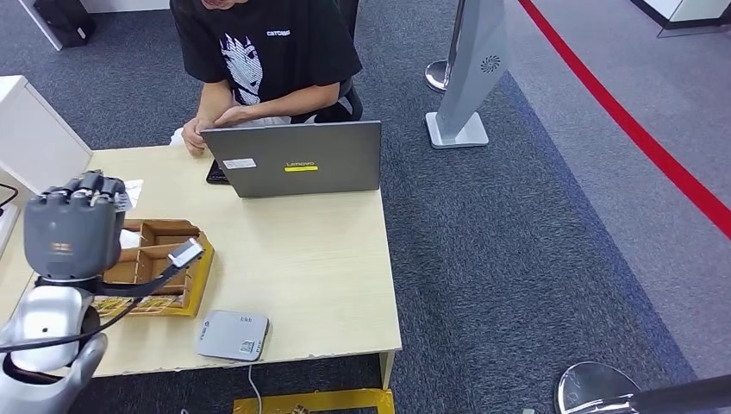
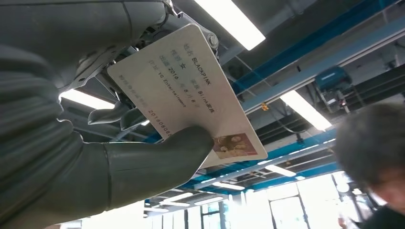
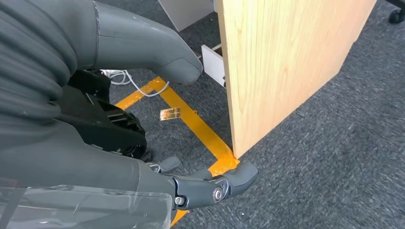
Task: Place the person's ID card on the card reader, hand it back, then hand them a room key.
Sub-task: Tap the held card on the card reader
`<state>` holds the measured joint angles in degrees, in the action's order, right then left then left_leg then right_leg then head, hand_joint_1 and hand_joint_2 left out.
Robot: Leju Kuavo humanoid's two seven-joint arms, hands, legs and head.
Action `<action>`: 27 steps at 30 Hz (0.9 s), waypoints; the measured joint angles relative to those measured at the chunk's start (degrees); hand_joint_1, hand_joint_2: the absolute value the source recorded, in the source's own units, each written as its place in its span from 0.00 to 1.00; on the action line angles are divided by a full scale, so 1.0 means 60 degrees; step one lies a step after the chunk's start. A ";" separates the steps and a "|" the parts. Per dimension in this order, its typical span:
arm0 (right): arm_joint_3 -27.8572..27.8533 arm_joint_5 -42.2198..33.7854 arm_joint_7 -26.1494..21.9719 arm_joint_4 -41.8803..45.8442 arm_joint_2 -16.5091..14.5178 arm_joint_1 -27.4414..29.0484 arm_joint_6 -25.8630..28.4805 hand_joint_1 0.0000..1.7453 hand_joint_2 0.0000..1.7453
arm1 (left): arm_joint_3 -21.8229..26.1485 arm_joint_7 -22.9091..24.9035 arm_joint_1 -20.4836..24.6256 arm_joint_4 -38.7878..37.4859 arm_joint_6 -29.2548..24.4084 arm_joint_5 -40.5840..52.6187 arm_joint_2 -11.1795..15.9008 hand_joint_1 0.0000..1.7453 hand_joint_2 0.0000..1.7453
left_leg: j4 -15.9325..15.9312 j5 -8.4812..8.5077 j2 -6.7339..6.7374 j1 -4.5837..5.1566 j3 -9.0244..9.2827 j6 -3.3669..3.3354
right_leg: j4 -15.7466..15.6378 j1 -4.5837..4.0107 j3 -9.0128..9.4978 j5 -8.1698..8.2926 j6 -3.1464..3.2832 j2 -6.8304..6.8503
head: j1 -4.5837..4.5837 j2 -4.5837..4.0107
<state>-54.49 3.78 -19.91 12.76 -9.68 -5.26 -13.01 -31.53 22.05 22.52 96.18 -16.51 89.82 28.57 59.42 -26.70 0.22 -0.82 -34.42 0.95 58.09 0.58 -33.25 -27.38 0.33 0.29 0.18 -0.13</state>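
My left hand (image 1: 73,220) is raised over the left side of the desk, above a wooden organiser box (image 1: 159,259). In the left wrist view its thumb (image 2: 157,162) and fingers pinch a white ID card (image 2: 186,90) with printed text and a small photo. A sliver of the card (image 1: 125,200) shows beside the fingers. The grey card reader (image 1: 233,335) lies flat near the desk's front edge, right of and below the hand, with nothing on it. My right hand (image 3: 191,188) hangs beside the desk's side panel, fingers apart and holding nothing.
A person in a black T-shirt (image 1: 267,60) sits across the desk (image 1: 328,259) behind an open grey laptop (image 1: 297,159), a dark phone (image 1: 215,172) beside it. A white stand (image 1: 465,78) and a red barrier belt (image 1: 638,129) are to the right. Yellow tape (image 3: 191,119) marks the floor.
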 joint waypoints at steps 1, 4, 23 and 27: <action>-0.0021 -0.0003 -0.0020 0.0000 0.0000 0.0014 0.0003 0.00 1.00 | -0.0621 0.0520 0.0097 0.0179 0.0067 0.0001 0.0098 1.00 1.00 | 0.0000 -0.0002 0.0008 0.0002 0.0001 -0.0003 | 0.0000 0.0002 -0.0001 0.0001 0.0000 -0.0008 | -0.0001 0.0000; -0.0147 0.0060 -0.0039 0.0000 0.0000 0.0052 -0.0006 0.00 1.00 | -0.2002 0.0936 0.0163 0.0473 0.0066 0.0003 0.0256 1.00 1.00 | -0.0002 -0.0006 0.0020 0.0006 0.0004 -0.0007 | 0.0000 0.0011 0.0000 0.0001 -0.0001 -0.0023 | -0.0001 0.0000; -0.0932 0.0523 -0.0116 0.0001 0.0000 0.0071 0.0112 0.00 1.00 | -0.2212 -0.0997 -0.2300 -0.0722 -0.0911 -0.0002 -0.0424 1.00 1.00 | -0.0007 -0.0010 0.0024 0.0010 0.0003 -0.0005 | 0.0003 0.0017 -0.0004 -0.0002 -0.0002 -0.0037 | 0.0024 0.0000; -0.0943 0.0753 -0.0529 0.0015 0.0005 0.0090 0.0027 0.00 1.00 | -0.1595 -0.1865 -0.3341 -0.0393 -0.0845 -0.0005 -0.0851 1.00 1.00 | -0.0006 -0.0020 0.0029 0.0012 0.0003 -0.0010 | 0.0001 0.0020 -0.0008 -0.0007 -0.0007 -0.0041 | 0.0025 0.0000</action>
<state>-60.15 8.30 -23.08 12.85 -9.65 -4.72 -12.85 -41.10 10.86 2.47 93.83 -21.58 89.79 23.47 59.38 -26.82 0.39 -0.74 -34.40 0.89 58.09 0.70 -33.29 -27.42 0.29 0.05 0.33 -0.13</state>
